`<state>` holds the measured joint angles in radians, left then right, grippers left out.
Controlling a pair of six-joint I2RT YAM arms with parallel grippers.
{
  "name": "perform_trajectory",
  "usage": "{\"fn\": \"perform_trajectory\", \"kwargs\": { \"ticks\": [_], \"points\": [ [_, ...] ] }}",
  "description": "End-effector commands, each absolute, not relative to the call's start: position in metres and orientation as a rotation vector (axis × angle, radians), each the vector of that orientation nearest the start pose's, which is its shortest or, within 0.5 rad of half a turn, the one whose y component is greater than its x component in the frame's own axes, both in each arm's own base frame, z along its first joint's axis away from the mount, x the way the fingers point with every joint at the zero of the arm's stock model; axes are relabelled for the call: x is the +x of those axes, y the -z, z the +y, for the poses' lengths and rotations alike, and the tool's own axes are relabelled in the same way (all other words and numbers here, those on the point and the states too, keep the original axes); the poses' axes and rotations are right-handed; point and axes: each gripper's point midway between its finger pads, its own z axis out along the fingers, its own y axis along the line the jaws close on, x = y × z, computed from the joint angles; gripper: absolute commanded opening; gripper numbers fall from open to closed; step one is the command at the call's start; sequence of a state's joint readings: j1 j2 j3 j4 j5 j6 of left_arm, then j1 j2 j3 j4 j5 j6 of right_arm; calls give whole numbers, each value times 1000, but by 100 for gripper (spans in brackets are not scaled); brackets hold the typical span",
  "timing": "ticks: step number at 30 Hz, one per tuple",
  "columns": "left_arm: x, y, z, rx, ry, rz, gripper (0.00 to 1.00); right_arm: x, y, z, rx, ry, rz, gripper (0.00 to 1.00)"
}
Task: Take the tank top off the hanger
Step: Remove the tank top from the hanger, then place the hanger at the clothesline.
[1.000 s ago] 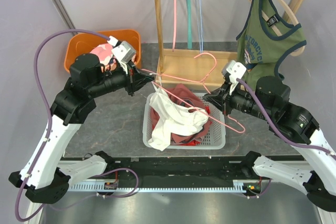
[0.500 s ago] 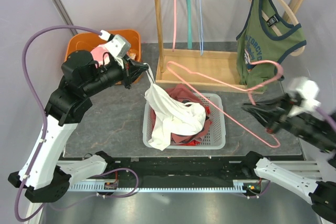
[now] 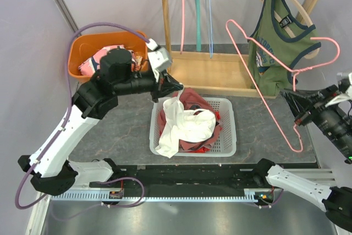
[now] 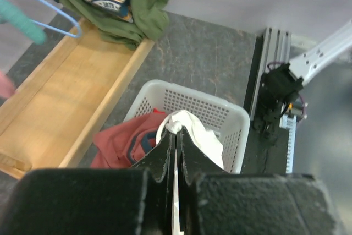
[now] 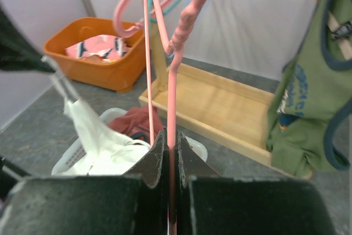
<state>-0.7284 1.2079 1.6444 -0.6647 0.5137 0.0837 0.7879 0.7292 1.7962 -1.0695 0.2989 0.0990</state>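
Note:
The white tank top (image 3: 184, 127) hangs by one pinched corner from my left gripper (image 3: 179, 88), which is shut on it above the white basket (image 3: 231, 149). Most of the cloth lies heaped in the basket on red clothing. In the left wrist view the white tank top (image 4: 201, 131) bunches at the gripper (image 4: 176, 131). The pink wire hanger (image 3: 297, 146) is bare and lifted at the right, apart from the top. My right gripper (image 3: 290, 98) is shut on it. The right wrist view shows the hanger (image 5: 174, 75) clamped between that gripper (image 5: 172, 136).
A wooden clothes rack (image 3: 209, 72) stands behind the basket with pink, teal and blue hangers on its rail. A green tank top (image 3: 280, 31) hangs on a wooden hanger at the right. An orange bin (image 3: 82, 45) with pink clothing sits at the back left.
The right gripper swung the pink hanger up and to the right, and the white tank top came off it. The left gripper moved right over the basket, still holding the top.

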Motion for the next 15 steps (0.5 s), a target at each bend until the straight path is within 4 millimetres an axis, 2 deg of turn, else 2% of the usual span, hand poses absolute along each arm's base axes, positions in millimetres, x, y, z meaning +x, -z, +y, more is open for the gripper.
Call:
{"fn": "perform_trajectory", "kwargs": {
  "ticks": [1,3,4,5,7,11,13,14,15],
  "points": [
    [200,-340,-285,1258,676,1655,2,152,-500,40,-109,-333,1603,0],
    [198,-304,-283,1321,644,1729,2,161,-499,44,-88,-303,1626,0],
    [195,-278,-279,1358,631,1793,2,163,-501,43,-79,-298,1624,0],
    [195,-266,-277,1374,619,1814,2,170,-499,49,-84,-282,1640,0],
    [193,-246,-274,1406,608,1832,9,176,-499,51,-79,-259,1649,0],
    [192,-226,-273,1425,607,1860,21,192,-502,60,-73,-217,1670,0],
    [192,-212,-271,1438,588,1891,35,196,-504,61,-61,-197,1672,0],
    [194,-207,-271,1443,580,1894,39,202,-502,67,-68,-186,1686,0],
    [194,-203,-270,1452,570,1902,51,205,-501,70,-69,-186,1694,0]
  ]
}}
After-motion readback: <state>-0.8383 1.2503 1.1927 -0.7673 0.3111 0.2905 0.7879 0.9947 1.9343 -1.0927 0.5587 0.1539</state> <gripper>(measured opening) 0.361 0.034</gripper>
